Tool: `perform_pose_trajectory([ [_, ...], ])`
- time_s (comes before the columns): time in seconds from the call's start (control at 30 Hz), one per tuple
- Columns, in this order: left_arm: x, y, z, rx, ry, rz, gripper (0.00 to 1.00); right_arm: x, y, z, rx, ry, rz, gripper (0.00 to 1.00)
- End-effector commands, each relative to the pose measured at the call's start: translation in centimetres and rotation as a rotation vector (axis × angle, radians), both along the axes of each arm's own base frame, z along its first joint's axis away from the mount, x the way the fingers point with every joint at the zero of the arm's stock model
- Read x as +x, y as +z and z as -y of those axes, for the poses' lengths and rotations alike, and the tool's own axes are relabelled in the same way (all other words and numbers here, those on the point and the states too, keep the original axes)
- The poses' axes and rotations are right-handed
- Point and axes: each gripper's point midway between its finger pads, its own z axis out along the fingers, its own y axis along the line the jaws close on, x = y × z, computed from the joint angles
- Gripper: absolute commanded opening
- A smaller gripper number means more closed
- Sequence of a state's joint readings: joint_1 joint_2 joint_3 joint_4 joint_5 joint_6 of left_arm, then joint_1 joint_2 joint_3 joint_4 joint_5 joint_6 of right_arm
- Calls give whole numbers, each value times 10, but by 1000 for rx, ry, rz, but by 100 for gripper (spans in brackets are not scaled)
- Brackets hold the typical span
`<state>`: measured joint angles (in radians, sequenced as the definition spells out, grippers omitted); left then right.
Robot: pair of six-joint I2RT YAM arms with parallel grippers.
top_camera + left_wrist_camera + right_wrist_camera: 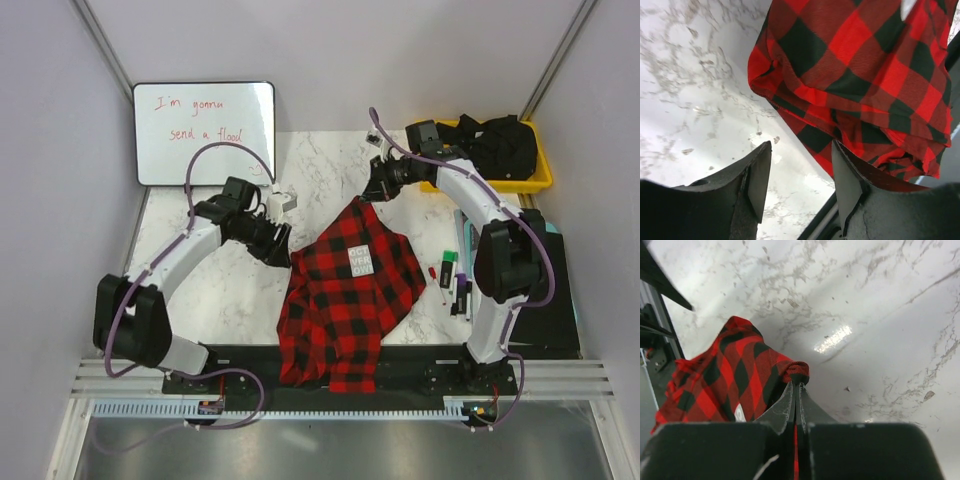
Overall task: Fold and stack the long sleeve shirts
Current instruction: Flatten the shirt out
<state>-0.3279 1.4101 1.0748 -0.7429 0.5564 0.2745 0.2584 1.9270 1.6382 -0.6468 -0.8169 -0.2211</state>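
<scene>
The marble table (225,290) carries the shirt (345,300), bunched in a rough diamond at the centre of the top view, with its lower end draped over the table's edge at lower centre. A whiteboard (205,160) leans at upper left, and a yellow bin (535,182) of dark clothes sits at upper right. The right gripper (795,390) is pinched tight on the shirt's upper corner. The left gripper (801,182) has its fingers apart and holds nothing, just beside the shirt's left edge. The step in hand looks like spreading the shirt flat before any fold. To do it well, the left gripper should close on the nearby hem, taking one layer only. Both should then draw apart evenly and pull the cloth up the frame until none hangs off the table. The whiteboard reads "I'm gonna send a flood" in red. A white label (360,260) on the shirt bears dark letters too small to read.
</scene>
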Motion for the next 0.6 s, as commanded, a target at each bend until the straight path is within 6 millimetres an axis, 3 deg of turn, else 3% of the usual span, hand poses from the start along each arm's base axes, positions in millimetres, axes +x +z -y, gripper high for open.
perform_pose_trajectory([
  [0.0,1,-19,18,-63,65,-159,59,-7,53,-6,102,14,102,0],
  [0.2,-11,-38,34,-133,101,-341,59,-13,59,-6,112,17,104,0],
  [0.3,-14,-49,36,-121,133,-383,50,-15,65,-6,122,14,107,0],
  [0.33,-11,-54,37,-117,150,-396,40,-17,70,-6,128,11,110,0],
  [0.4,-11,-49,42,-154,133,-415,24,-19,75,-4,136,6,116,0],
  [0.43,-10,-43,44,-168,127,-408,8,-20,82,-3,140,3,132,0],
  [0.47,-5,-35,43,-171,125,-376,2,-20,86,1,143,-10,132,0],
  [0.53,1,-20,36,-170,101,-293,2,-21,98,9,151,-32,151,0],
  [0.57,2,-2,27,-145,103,-256,2,-20,101,16,156,-53,151,0],
])
